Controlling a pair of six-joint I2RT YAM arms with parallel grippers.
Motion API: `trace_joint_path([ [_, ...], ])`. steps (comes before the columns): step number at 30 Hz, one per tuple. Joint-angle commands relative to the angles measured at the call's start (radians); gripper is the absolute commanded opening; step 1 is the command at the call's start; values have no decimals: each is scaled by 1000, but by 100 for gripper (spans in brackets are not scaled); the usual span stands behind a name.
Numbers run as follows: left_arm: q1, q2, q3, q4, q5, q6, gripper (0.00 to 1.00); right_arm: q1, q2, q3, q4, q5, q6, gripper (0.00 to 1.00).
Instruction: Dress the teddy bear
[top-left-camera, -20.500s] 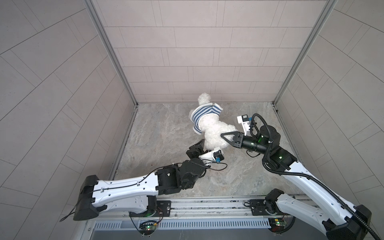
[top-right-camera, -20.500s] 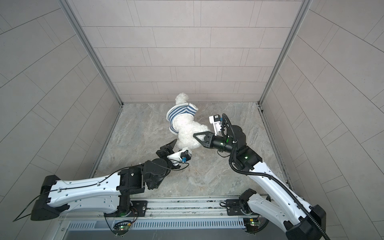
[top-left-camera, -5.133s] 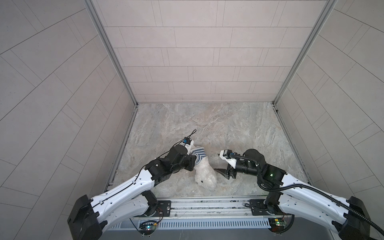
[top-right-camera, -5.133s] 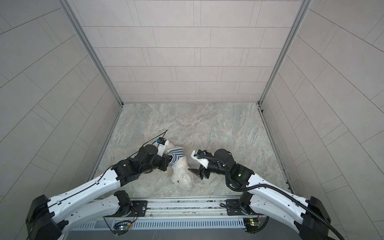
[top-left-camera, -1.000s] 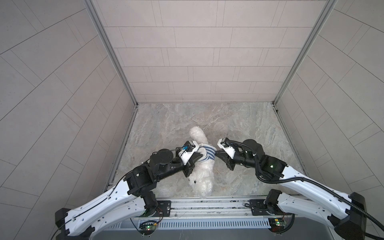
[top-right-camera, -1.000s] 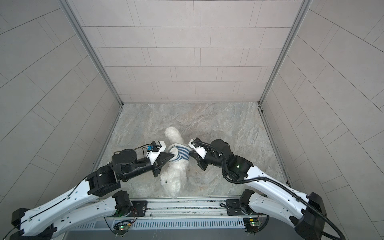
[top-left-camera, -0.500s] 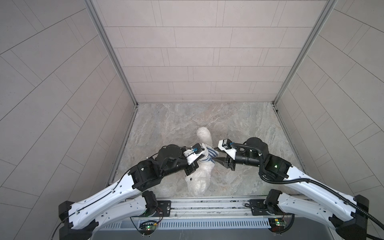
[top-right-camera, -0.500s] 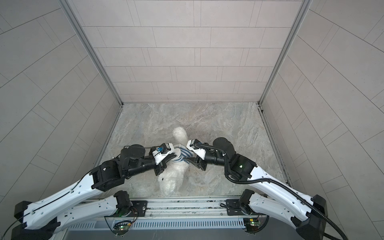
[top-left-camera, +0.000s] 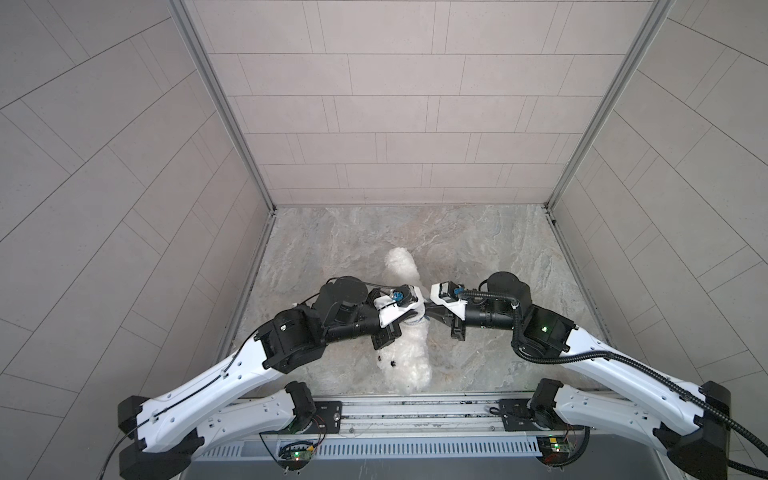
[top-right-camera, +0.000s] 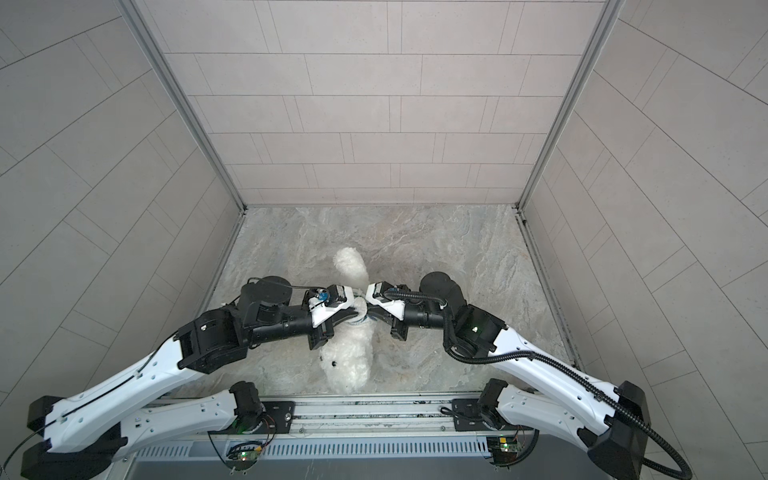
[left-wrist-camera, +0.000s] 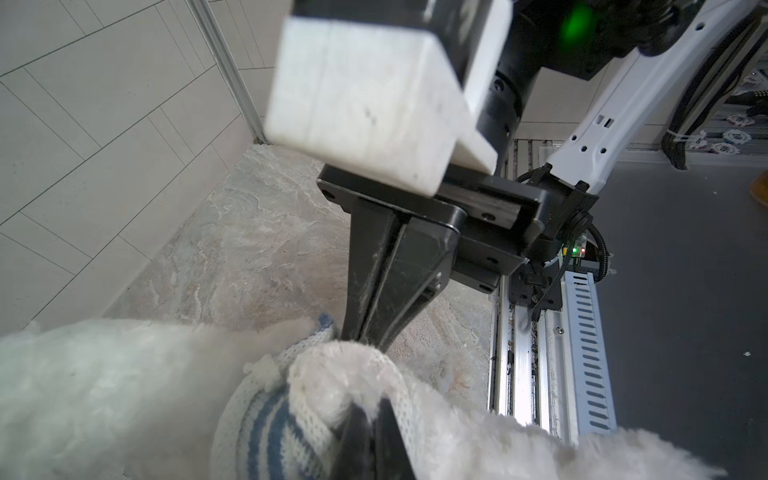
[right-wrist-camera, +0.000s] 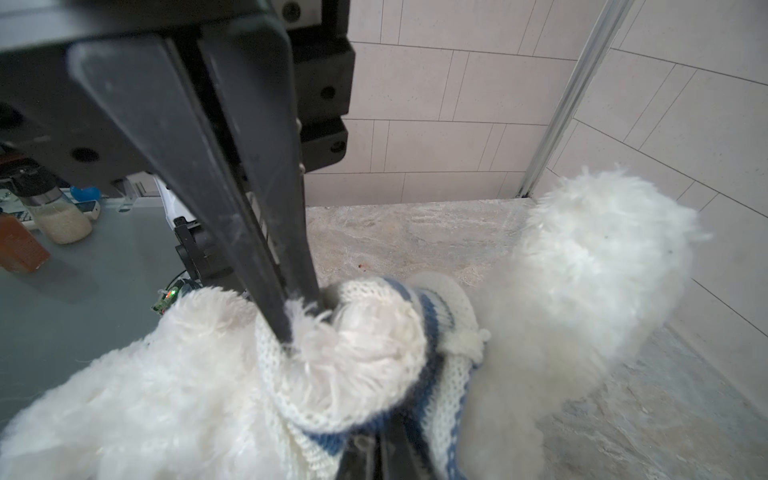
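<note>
- In a top view the teddy bear (top-left-camera: 409, 353) lies on the marbled surface (top-left-camera: 478, 249), close to its front edge and about midway across. Its head is toward the front and one fluffy leg points at the back wall.
- The left hand (top-left-camera: 415, 319) and the right hand (top-left-camera: 428, 316) meet over the bear's middle from opposite sides, tips nearly touching. Only a sliver of the striped shirt (top-left-camera: 415, 322) shows between them.
- Both top views show the same layout: the teddy bear (top-right-camera: 349, 357) lies under the two arms, with the left hand (top-right-camera: 358, 316) and right hand (top-right-camera: 370, 313) close together at its waist.
- In the left wrist view the left hand (left-wrist-camera: 368, 415) has its fingers together, pinching the knit of the striped shirt (left-wrist-camera: 270, 428). The shirt is bunched around the white fur of the teddy bear (left-wrist-camera: 104, 395).
- Opposite it, the right hand (left-wrist-camera: 365, 338) comes down with its fingers pressed together, tips buried at the shirt's edge.
- In the right wrist view the right hand (right-wrist-camera: 374, 438) is closed on the blue-trimmed hem of the striped shirt (right-wrist-camera: 436, 374).
- The left hand (right-wrist-camera: 286, 332) is clamped on the white knitted edge, with a tuft of fur caught beside it.
- The teddy bear (right-wrist-camera: 145, 395) fills the foreground, and one leg sticks up toward the tiled wall.
</note>
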Motion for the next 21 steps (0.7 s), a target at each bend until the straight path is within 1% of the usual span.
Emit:
trace_joint_path([
  [1, -4, -16, 66, 57, 57, 14, 0, 0, -10, 0, 5, 38, -6, 0],
  [3, -5, -26, 74, 66, 52, 12, 0, -5, -17, -4, -5, 74, 25, 0],
  [7, -4, -47, 80, 84, 44, 4, 0, -32, -8, 4, -35, 108, 95, 0],
  [10, -5, -57, 84, 75, 6, 19, 0, -78, 14, 14, -49, 139, 212, 0],
  [13, -5, -61, 68, 69, -57, 54, 0, -111, 29, 32, -70, 137, 293, 0],
  [17, -5, -67, 7, 94, -177, 124, 0, -111, 31, 68, -110, 130, 324, 0],
  [19, -5, -75, -28, 119, -236, 157, 0, -114, 27, 79, -134, 157, 351, 0],
  [21, -5, -89, -51, 143, -255, 176, 0, -145, 32, 82, -156, 164, 400, 0],
])
